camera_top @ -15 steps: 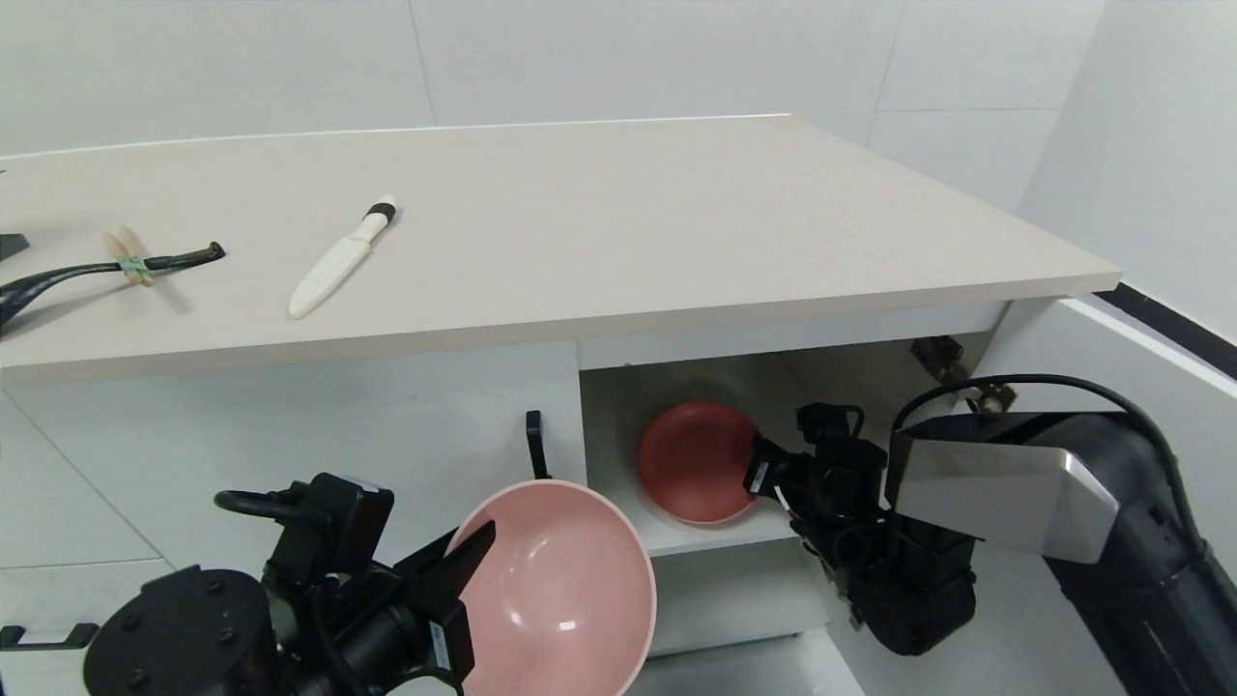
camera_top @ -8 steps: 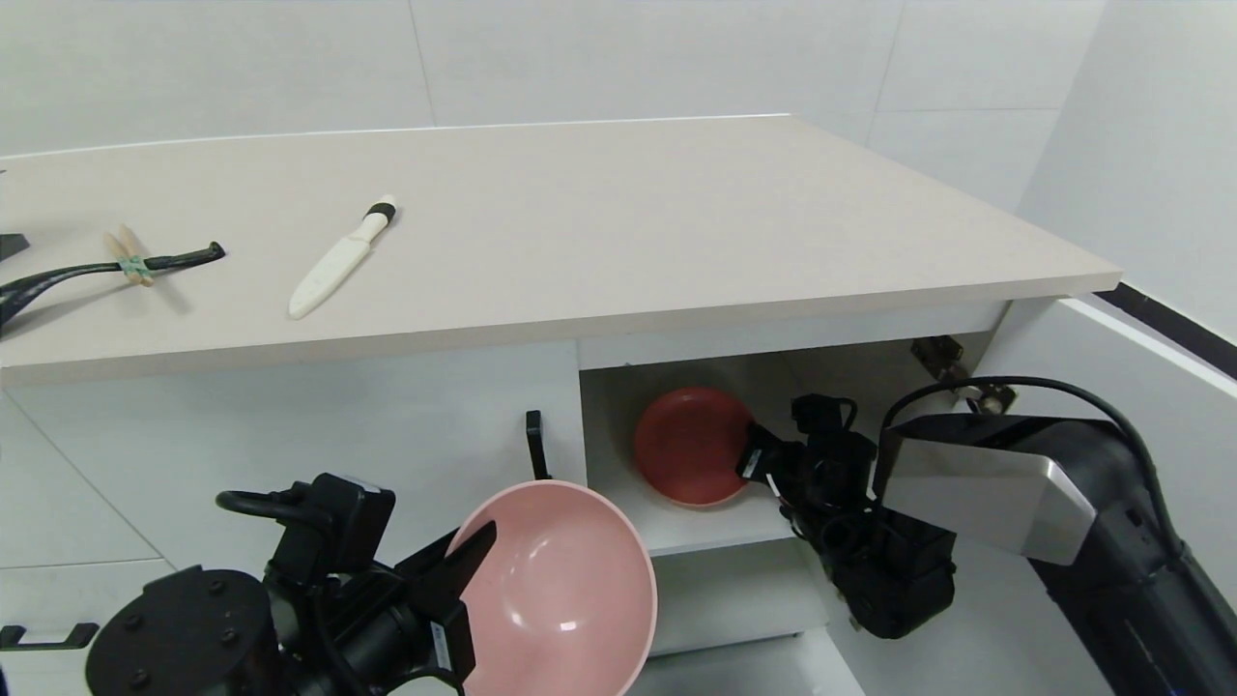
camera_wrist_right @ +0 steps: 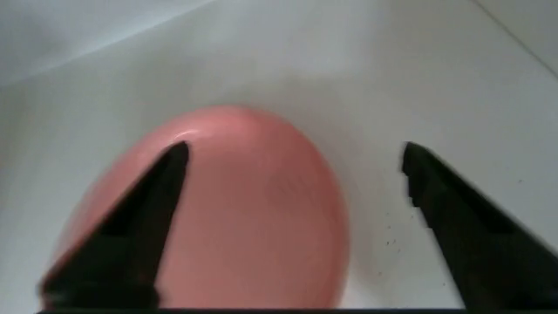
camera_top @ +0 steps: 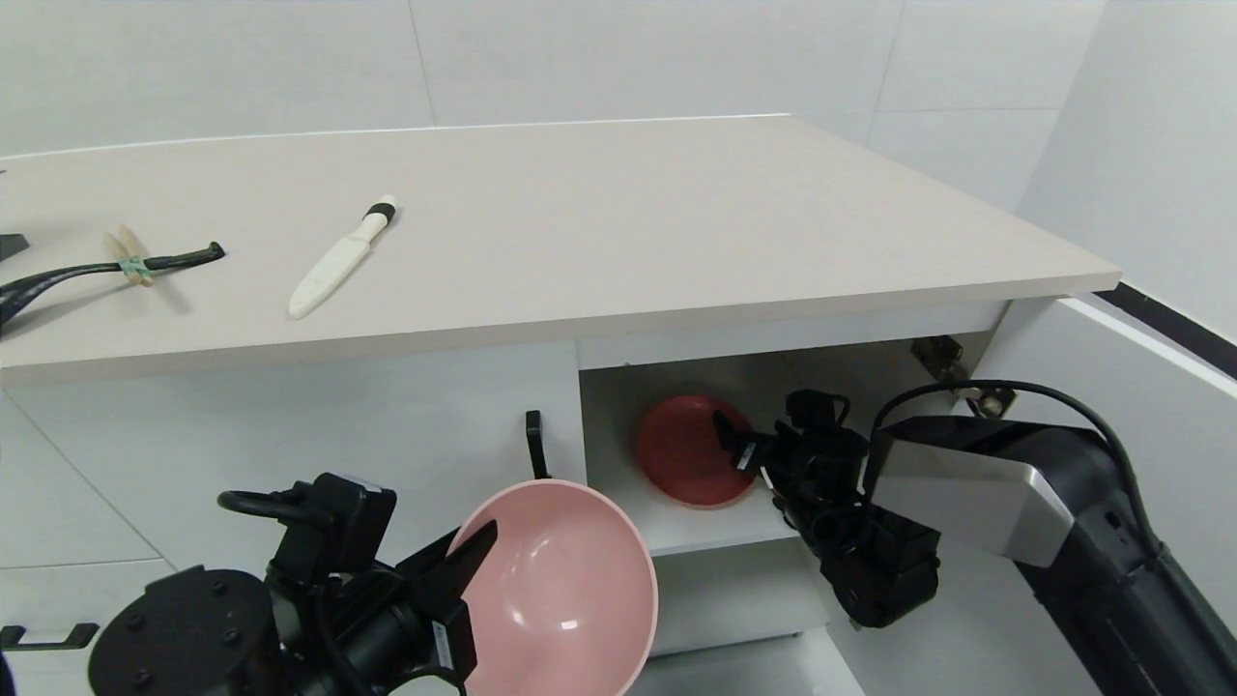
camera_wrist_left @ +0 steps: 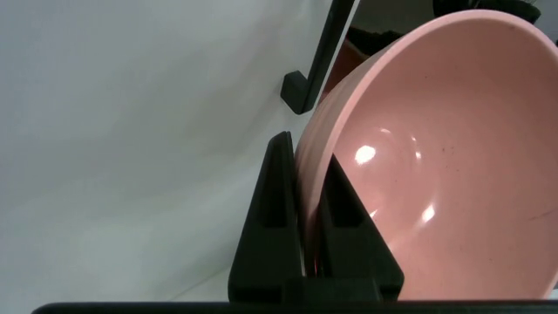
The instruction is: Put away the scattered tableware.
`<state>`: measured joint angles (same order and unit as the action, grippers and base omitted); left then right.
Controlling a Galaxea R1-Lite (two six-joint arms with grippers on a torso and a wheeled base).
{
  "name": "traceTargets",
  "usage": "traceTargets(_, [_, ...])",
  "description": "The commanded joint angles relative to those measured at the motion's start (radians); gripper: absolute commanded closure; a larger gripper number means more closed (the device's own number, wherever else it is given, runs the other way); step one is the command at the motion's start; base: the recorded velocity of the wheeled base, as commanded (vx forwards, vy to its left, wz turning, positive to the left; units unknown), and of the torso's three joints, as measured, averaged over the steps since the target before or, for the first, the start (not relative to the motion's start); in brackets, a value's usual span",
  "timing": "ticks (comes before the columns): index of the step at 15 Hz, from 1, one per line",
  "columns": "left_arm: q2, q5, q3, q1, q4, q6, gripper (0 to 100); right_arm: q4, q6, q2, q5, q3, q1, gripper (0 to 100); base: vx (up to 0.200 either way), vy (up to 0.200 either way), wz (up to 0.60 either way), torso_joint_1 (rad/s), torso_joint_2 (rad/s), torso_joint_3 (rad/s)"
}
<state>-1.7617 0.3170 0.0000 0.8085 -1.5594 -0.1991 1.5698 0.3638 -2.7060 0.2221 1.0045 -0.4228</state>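
Your countertop (camera_top: 618, 213) spans the open cabinet (camera_top: 696, 530). Low, in front of the closed door, your left gripper (camera_top: 469, 565) is clamped on the tilted pink bowl (camera_top: 570, 590) by its rim. Your right gripper (camera_top: 739, 452) is released, fingers spread right at the red plate (camera_top: 681, 449) resting on the cabinet shelf. A white knife (camera_top: 340, 259) lies up on the countertop.
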Motion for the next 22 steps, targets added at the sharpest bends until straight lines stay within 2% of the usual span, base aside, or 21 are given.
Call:
traceTargets(1, [-0.005,0.001,0.0,0.0,-0.008,0.001,100,0.001,-0.023,0.006,0.022,-0.012,-0.002,0,0.0,0.0,0.0,0.0,0.0,0.0])
traceTargets(2, [-0.01,0.001,0.0,0.0,-0.011,0.001,100,0.001,-0.042,0.014,0.046,-0.018,-0.005,0,0.0,0.0,0.0,0.0,0.0,0.0])
traceTargets(3, [-0.021,0.005,0.0,0.011,-0.011,0.001,100,0.001,-0.082,0.086,0.143,-0.067,-0.027,0,0.0,0.0,0.0,0.0,0.0,0.0])
traceTargets(4, [-0.025,0.011,0.0,0.02,-0.011,0.003,100,0.001,-0.082,0.144,0.161,-0.129,-0.05,0,0.0,0.0,0.0,0.0,0.0,0.0])
traceTargets(5, [-0.025,0.037,0.0,0.046,-0.011,0.003,100,0.001,-0.074,0.264,0.161,-0.273,-0.09,0,0.0,0.0,0.0,0.0,0.0,0.0])
traceTargets(8, [-0.041,0.079,0.0,0.103,-0.011,0.003,100,0.001,-0.011,0.502,0.161,-0.573,-0.205,0,0.0,0.0,0.0,0.0,0.0,0.0])
traceTargets(11, [-0.064,0.083,0.0,0.113,-0.011,0.004,100,0.001,0.004,0.641,0.161,-0.817,-0.297,0,0.0,0.0,0.0,0.0,0.0,0.0])
traceTargets(12, [-0.067,0.083,-0.002,0.113,-0.011,0.012,100,0.001,0.004,0.683,0.161,-0.856,-0.315,0,0.0,0.0,0.0,0.0,0.0,0.0])
traceTargets(15, [-0.09,0.083,-0.002,0.126,-0.011,0.067,100,0.001,-0.005,0.79,0.164,-0.946,-0.395,0,0.0,0.0,0.0,0.0,0.0,0.0])
traceTargets(16, [-0.097,0.083,-0.002,0.133,-0.011,0.11,100,0.001,-0.02,0.813,0.163,-0.971,-0.419,0,0.0,0.0,0.0,0.0,0.0,0.0])
traceTargets(17, [-0.097,0.083,-0.003,0.136,-0.011,0.13,100,0.001,-0.032,0.828,0.163,-0.977,-0.427,0,0.0,0.0,0.0,0.0,0.0,0.0])
traceTargets(18, [-0.11,0.083,-0.011,0.167,-0.011,0.187,100,0.001,-0.071,0.853,0.164,-0.988,-0.436,0,0.0,0.0,0.0,0.0,0.0,0.0])
traceTargets(20, [-0.114,0.083,-0.038,0.198,-0.011,0.244,100,0.001,-0.109,0.884,0.164,-1.004,-0.433,0,0.0,0.0,0.0,0.0,0.0,0.0])
traceTargets(22, [-0.119,0.083,-0.104,0.189,-0.011,0.302,100,0.001,-0.115,0.92,0.164,-1.004,-0.433,0,0.0,0.0,0.0,0.0,0.0,0.0])
